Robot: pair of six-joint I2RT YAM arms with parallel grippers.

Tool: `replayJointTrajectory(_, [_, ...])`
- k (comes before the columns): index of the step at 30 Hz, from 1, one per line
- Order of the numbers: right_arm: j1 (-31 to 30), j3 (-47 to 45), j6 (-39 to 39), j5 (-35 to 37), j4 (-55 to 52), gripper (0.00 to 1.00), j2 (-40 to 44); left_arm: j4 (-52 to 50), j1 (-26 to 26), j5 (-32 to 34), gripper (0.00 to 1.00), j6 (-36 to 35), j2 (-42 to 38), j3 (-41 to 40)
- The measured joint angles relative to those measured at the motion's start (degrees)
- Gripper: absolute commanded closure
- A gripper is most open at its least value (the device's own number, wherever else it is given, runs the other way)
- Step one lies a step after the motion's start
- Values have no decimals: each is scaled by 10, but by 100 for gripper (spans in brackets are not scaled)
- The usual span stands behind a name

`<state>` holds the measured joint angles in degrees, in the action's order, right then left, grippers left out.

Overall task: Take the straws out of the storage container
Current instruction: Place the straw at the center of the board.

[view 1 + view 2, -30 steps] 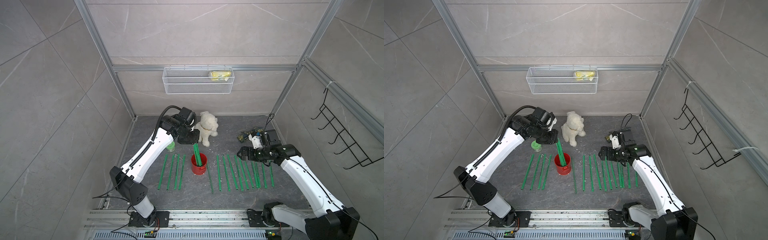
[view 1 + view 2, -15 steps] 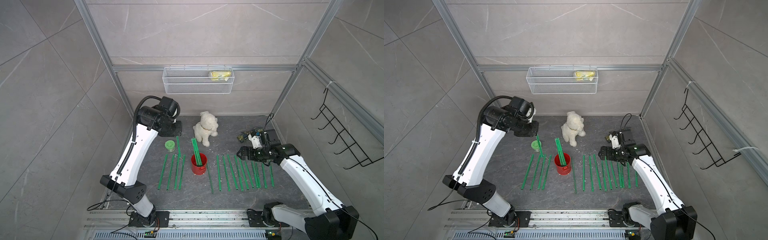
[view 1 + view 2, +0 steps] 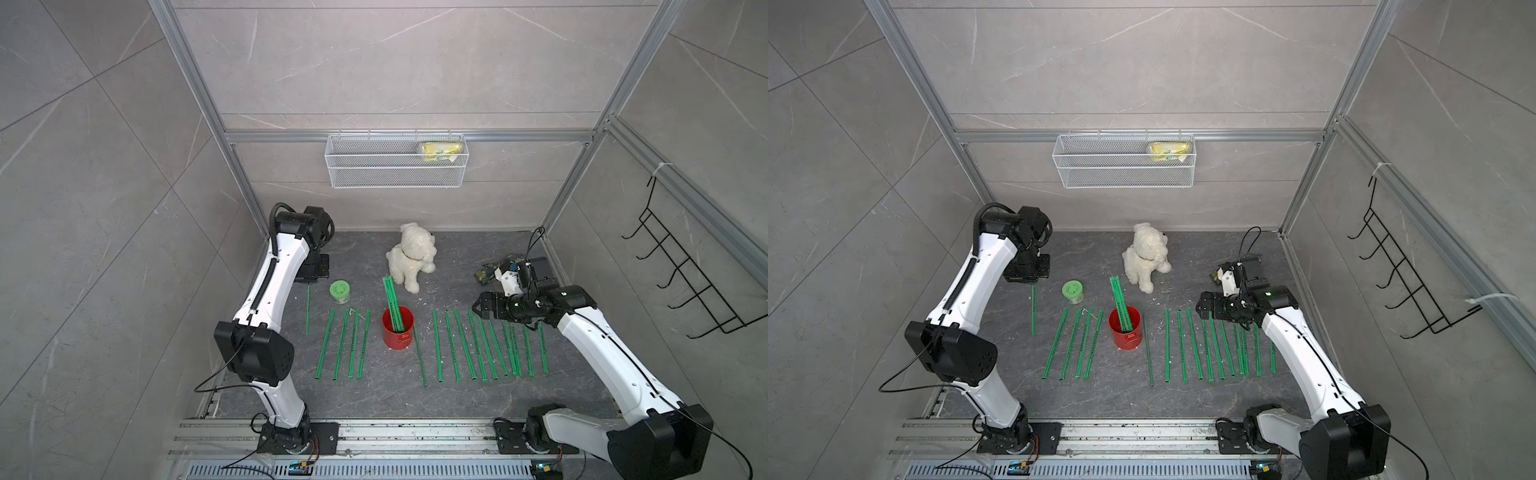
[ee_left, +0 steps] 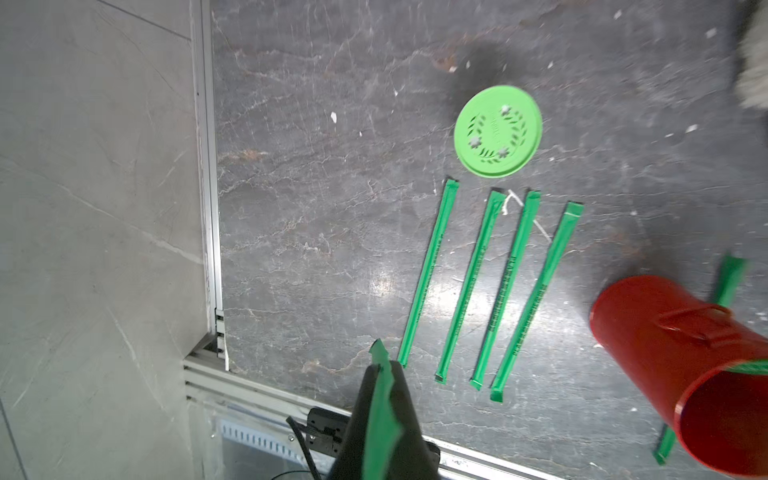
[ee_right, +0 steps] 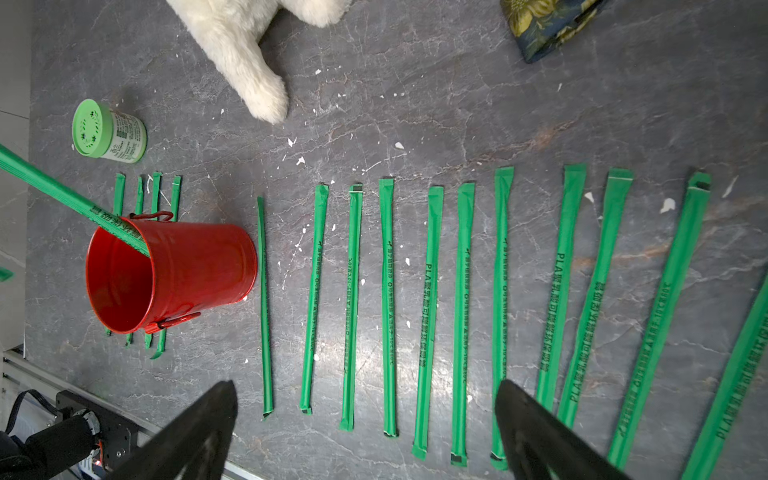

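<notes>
Since the earlier frames, the left pincer has been carried away from above the storage container to the left side. It is clamped on one straw, which is hung beside the green-lidded jar. A few straws are left leaning in the container, which is stood upright on the surface between rows of straws laid flat. The right pincer is held wide open over the right-hand row.

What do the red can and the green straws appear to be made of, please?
The red can looks like painted sheet metal: glossy, with a thin rim and handle lugs. The green straws look sleeved in matte paper, perhaps thin film: flat, creased, crimped ends, dark print.
</notes>
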<state>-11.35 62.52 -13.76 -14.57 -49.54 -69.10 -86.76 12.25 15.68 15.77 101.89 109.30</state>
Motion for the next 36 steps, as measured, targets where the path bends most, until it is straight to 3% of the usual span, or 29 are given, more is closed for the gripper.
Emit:
replayJointTrajectory(8, [0, 0, 0, 0, 2, 0, -2, -1, -11, 1, 98, -4, 66, -63])
replayJointTrajectory(20, [0, -15, 0, 0, 19, 0, -7, 5, -24, -28, 98, -4, 163, -70])
replayJointTrajectory(36, [0, -35, 0, 0, 33, 0, -17, 16, -43, -43, 96, -5, 199, -56])
